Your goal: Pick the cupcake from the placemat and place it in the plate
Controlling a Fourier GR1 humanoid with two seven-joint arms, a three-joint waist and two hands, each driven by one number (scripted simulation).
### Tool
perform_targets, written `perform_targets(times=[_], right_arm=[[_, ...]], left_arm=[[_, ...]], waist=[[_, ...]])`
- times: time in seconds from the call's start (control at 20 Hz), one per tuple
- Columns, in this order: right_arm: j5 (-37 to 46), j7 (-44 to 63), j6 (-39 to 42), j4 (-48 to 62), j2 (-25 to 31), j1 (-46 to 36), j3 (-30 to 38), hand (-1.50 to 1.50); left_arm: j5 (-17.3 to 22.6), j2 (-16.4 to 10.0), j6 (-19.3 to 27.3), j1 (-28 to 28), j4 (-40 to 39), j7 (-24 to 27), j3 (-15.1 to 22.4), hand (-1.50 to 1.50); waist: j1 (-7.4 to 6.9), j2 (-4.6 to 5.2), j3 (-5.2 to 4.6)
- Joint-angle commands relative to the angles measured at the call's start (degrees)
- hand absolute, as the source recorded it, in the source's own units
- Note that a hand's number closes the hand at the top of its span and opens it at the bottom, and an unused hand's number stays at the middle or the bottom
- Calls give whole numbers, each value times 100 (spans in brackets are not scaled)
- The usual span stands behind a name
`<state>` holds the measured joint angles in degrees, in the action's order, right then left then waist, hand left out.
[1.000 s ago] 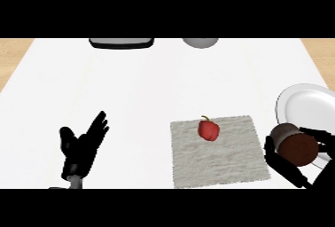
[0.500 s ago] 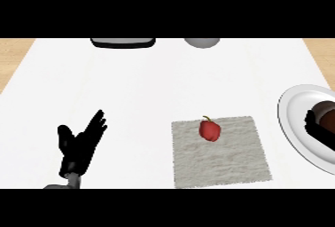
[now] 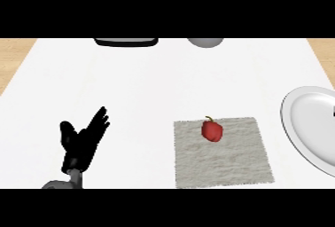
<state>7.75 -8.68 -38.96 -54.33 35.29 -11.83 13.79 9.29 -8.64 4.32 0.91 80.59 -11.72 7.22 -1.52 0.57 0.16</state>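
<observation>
Head view: lost sight of right hand and cupcake, earlier over plate (image 3: 306, 122) at counter's (image 3: 163, 80) right edge; placement unconfirmed. Noted left hand (image 3: 82, 144) spread, resting front-left; only red pepper (image 3: 211, 131) on placemat (image 3: 222, 164).

A placemat (image 3: 222, 155) lies on the surface (image 3: 131, 88) at lower centre-right, a small stemmed fruit (image 3: 212, 131) on its upper half. A plate (image 3: 313, 116) sits right of it, apart, cut by the right edge. The left hand (image 3: 82, 142) rests at lower left. At the top edge, a flat object (image 3: 126, 41) stands left of a rounded one (image 3: 205, 42)
</observation>
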Motion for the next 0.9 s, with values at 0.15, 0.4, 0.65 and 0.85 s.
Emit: perform_targets(times=[0.15, 0.4, 0.65, 0.85], right_arm=[[161, -256, 1277, 2154, 224, -921, -252, -150], [-402, -1919, 1799, 2911, 72, -1132, 394, -150], [-1147, -2598, 2278, 2991, 328, -1534, 1208, -150], [-1514, -3106, 2486, 3475, 194, -1496, 1633, -150]], left_arm=[[-88, 148, 43, 114, -44, 32, 92, 0], [-107, 35, 19, -9, 58, 18, 29, 0], [-118, 98, 32, 45, -66, 63, 22, 0], [-73, 33, -34, -6, -129, 48, -94, 0]], waist=[[-104, 29, 9], [-62, 22, 23], [-14, 19, 26], [35, -6, 6]])
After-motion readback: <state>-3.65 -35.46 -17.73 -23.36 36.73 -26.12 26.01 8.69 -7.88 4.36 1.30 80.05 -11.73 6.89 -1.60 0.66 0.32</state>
